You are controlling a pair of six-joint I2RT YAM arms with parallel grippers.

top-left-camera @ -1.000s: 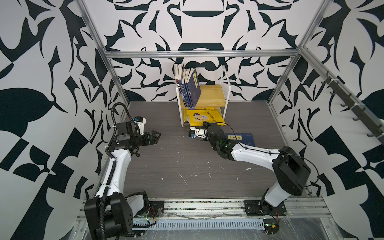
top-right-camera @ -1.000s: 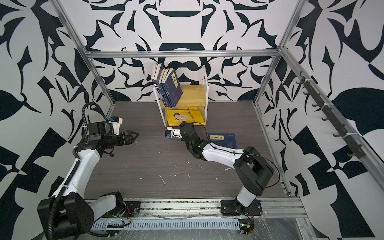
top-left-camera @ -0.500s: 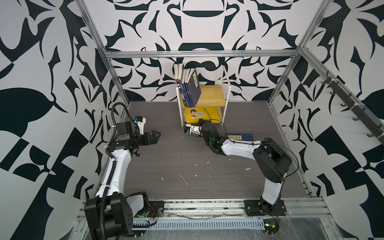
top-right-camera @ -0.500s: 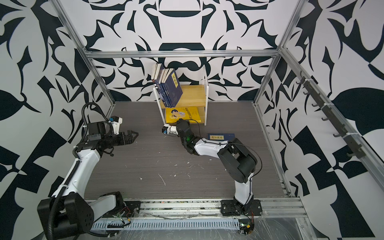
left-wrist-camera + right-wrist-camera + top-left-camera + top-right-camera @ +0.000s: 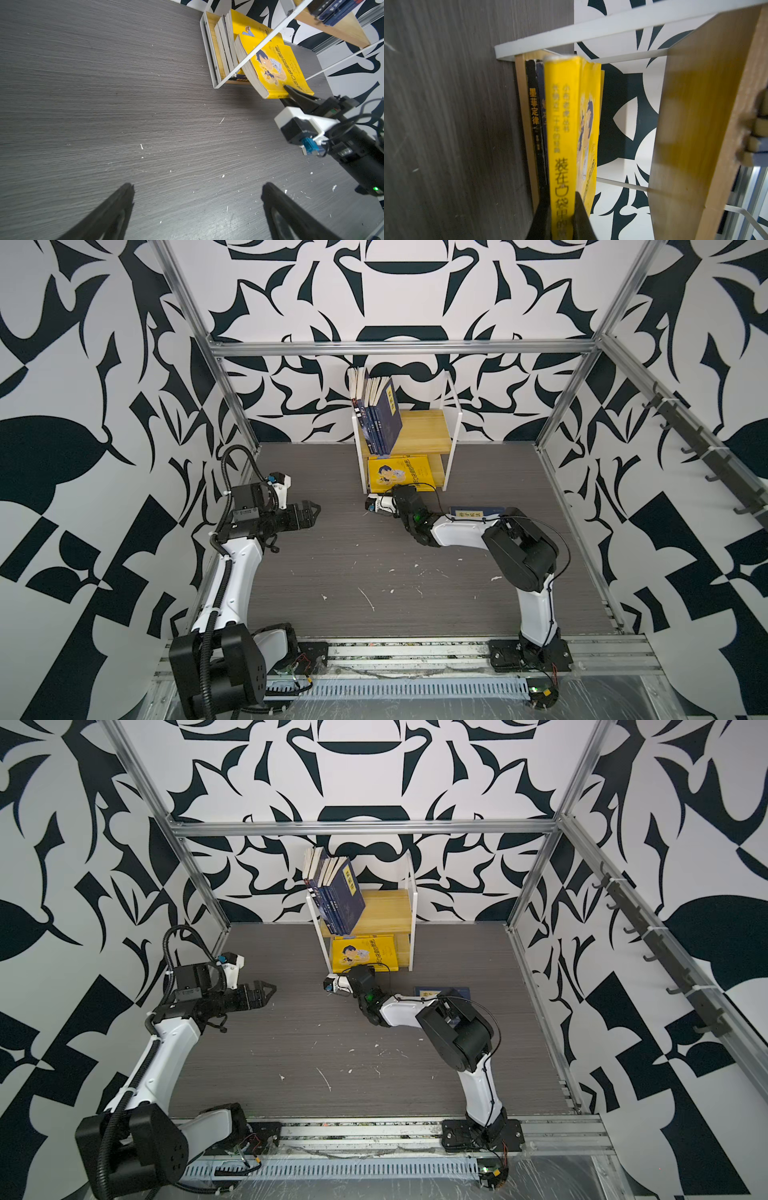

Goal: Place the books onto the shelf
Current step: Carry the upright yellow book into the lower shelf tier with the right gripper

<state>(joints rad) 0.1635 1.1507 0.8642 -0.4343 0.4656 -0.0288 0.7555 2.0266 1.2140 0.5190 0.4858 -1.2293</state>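
Right tool (image 5: 561, 209) of mine was clamped on the spine of the yellow book (image 5: 399, 475), which sat tilted, partway into the lower tier of the shelf (image 5: 424, 433). Left tool (image 5: 309, 514) hung wide apart over the surface (image 5: 332, 572). One navy book (image 5: 469, 513) lay flat by my right arm.

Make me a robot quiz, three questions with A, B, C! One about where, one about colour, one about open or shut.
1. Where is the yellow book that the right gripper holds?
A) on the top board
B) partly in the shelf's lower tier
C) behind the shelf

2. What colour is the loose book on the table?
A) red
B) navy
C) green

3. The left gripper is:
A) open, empty
B) shut on a book
C) shut on nothing

Answers: B, its far end is inside the lower tier; B, navy cover, pale label; A, jaws wide apart, nothing between.
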